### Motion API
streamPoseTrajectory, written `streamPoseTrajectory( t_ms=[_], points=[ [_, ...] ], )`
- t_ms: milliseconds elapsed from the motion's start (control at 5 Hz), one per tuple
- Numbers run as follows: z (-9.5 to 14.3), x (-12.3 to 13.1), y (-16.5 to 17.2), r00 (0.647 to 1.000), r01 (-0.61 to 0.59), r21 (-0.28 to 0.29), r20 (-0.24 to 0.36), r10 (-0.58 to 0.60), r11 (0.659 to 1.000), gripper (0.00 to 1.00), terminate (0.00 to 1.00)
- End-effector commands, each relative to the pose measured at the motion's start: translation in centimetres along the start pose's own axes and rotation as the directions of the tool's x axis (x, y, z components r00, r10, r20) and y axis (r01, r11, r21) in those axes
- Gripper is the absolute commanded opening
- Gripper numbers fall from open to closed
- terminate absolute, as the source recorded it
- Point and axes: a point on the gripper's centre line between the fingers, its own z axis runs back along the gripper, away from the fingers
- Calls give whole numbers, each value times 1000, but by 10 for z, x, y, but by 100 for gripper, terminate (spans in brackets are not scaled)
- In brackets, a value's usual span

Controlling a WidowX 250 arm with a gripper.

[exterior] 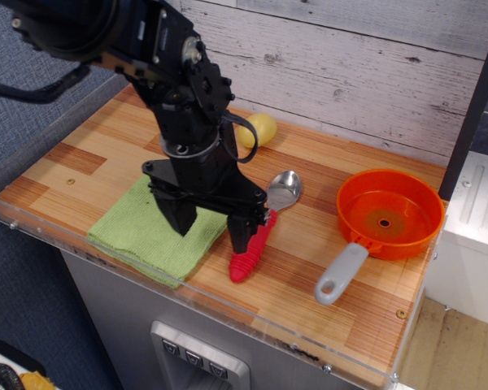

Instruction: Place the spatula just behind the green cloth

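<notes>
The spatula lies on the wooden counter to the right of the cloth, its silver head [283, 190] pointing to the back and its red ribbed handle [250, 250] to the front. The green cloth [143, 228] lies flat near the front left edge. My black gripper [211, 229] hangs open above the cloth's right edge, one finger [183, 218] over the cloth and the other finger [239, 231] right at the red handle, covering part of it. It holds nothing.
An orange pan [389, 213] with a grey handle [340, 274] sits at the right. A yellow potato-like object [263, 127] lies at the back by the plank wall, partly behind my arm. A clear raised lip [228, 313] runs along the counter's front edge.
</notes>
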Motion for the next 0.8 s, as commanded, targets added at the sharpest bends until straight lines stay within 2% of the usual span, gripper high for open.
streamPoseTrajectory(
  t_ms=[0, 200, 600],
  points=[
    [-7, 21, -13, 1000, 15, -1, 25, -15, 1000, 100, 0],
    [-9, 22, -20, 999, 31, 12, 23, -31, 999, 100, 0],
    [-28, 24, -26, 999, 40, 8, -21, -40, 999, 100, 0]
  ],
)
